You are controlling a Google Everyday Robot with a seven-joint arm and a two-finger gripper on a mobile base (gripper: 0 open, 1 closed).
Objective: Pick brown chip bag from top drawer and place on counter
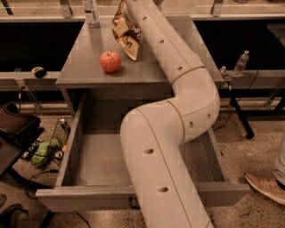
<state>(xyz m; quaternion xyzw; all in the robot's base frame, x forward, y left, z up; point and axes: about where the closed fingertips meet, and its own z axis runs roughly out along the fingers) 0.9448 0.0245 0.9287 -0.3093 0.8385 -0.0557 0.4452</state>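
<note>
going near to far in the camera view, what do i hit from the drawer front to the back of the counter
top drawer → apple → brown chip bag → clear bottle; the tool is at the bag's top, by the picture's top edge

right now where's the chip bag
Camera view, top centre: the chip bag is tilted over the back of the counter, just behind and right of the apple, under the gripper at the picture's top edge.

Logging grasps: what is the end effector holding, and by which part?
Nothing now; it is opening to let go of the brown chip bag. The bag is over the counter beneath the end effector at the picture's top edge; the fingertips are hidden.
</note>
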